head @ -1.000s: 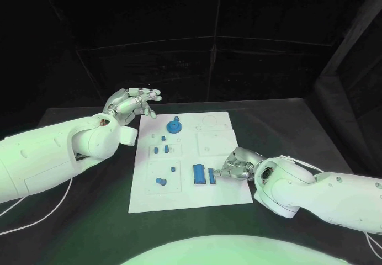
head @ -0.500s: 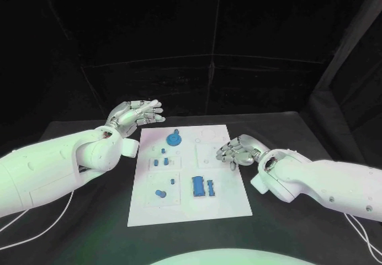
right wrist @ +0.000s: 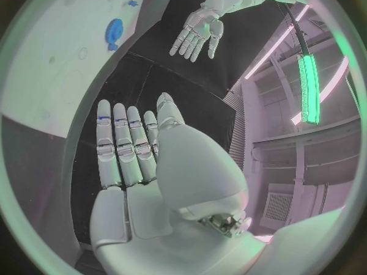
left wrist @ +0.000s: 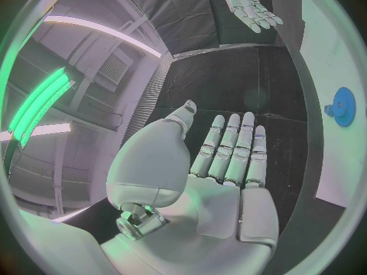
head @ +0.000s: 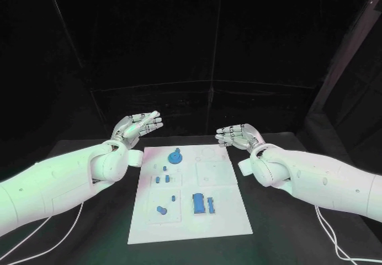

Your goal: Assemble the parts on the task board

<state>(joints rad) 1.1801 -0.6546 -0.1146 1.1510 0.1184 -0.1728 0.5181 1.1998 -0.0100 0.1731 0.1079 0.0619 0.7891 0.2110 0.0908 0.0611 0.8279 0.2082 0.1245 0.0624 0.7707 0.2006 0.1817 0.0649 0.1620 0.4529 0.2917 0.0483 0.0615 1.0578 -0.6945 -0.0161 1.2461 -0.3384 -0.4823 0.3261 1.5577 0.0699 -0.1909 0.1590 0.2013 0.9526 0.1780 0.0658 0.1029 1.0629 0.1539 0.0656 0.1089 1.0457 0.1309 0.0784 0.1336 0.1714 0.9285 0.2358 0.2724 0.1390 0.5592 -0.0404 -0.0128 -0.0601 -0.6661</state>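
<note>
The white task board (head: 227, 218) lies in the middle of the black table. On it are a blue gear (head: 174, 158), small blue pegs (head: 162, 179), a blue piece (head: 162, 210) near the front left, and two upright blue blocks (head: 198, 203). My left hand (head: 137, 125) is raised above the board's far left corner, fingers straight and spread, holding nothing. My right hand (head: 238, 135) is lifted above the far right corner, also flat and empty. The left wrist view shows my left hand (left wrist: 222, 159), the gear (left wrist: 343, 106) and the right hand (left wrist: 249, 5). The right wrist view shows my right hand (right wrist: 137, 150) and the left hand (right wrist: 200, 25).
Black table (head: 310, 182) surrounds the board on all sides, with a black curtain behind. White cables (head: 330, 237) trail along the table beside each arm.
My right hand has let go at the blue blocks and moved away to the board's far right corner, opening flat. The left hand stayed raised. The camera view has shifted.
</note>
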